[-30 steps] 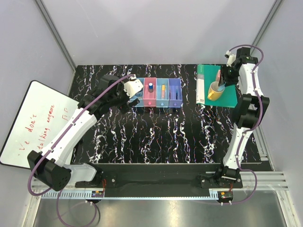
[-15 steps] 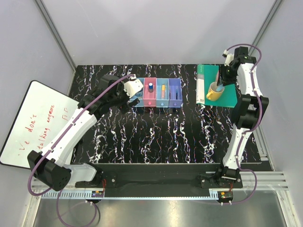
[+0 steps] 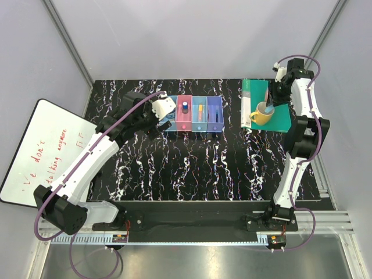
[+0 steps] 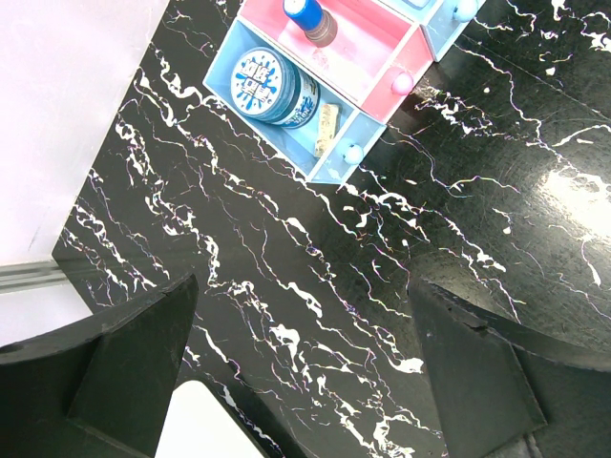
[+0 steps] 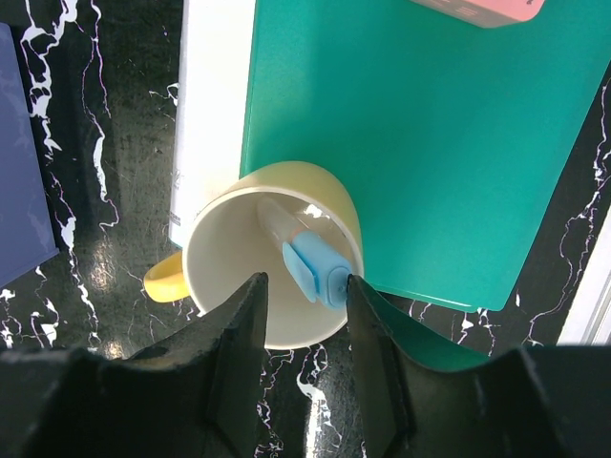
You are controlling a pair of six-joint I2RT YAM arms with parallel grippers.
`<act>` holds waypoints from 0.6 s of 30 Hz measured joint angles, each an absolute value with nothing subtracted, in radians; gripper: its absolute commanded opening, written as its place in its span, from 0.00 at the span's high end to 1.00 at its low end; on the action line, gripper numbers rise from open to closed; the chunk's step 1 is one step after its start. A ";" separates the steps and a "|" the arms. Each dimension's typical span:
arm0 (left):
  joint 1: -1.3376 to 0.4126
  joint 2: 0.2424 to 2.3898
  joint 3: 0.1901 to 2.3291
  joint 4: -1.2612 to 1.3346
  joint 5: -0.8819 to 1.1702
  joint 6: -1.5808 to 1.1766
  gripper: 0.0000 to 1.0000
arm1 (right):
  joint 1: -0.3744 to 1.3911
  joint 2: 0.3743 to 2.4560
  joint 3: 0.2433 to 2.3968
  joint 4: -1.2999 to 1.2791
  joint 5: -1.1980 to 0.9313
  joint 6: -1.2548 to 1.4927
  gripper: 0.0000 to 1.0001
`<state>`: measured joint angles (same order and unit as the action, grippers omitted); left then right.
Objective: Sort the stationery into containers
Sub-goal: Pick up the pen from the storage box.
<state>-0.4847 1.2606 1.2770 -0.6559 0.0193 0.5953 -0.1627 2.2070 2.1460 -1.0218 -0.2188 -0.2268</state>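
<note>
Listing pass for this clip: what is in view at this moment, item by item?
table: one, black marbled, centre
bins: four, light blue, pink, blue, purple, in a row at the back of the table
round tin: one, blue, in the light blue bin
clip: one, pale, beside the tin
cylinder: one, blue, in the pink bin
stick: one, orange, in the blue bin
book: one, green, back right
mug: one, yellow, on the book's edge
capped item: one, clear with a blue cap, in the mug
cube: one, pink, on the book
whiteboard: one, red writing, left
left end effector: open, near the bins
right end effector: open, over the mug
</note>
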 measured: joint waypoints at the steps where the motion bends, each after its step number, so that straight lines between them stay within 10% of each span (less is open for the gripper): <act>1: -0.485 1.261 1.277 -0.656 0.019 0.595 0.01 | -0.163 2.207 2.146 -1.022 -0.219 -0.228 0.49; 18: -0.485 1.261 1.277 -0.656 0.019 0.596 0.01 | -0.157 2.207 2.125 -1.022 -0.174 -0.232 0.41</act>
<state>-0.4847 1.2606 1.2770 -0.6556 0.0193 0.5957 -0.1570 2.2074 2.1254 -1.0222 -0.1741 -0.2321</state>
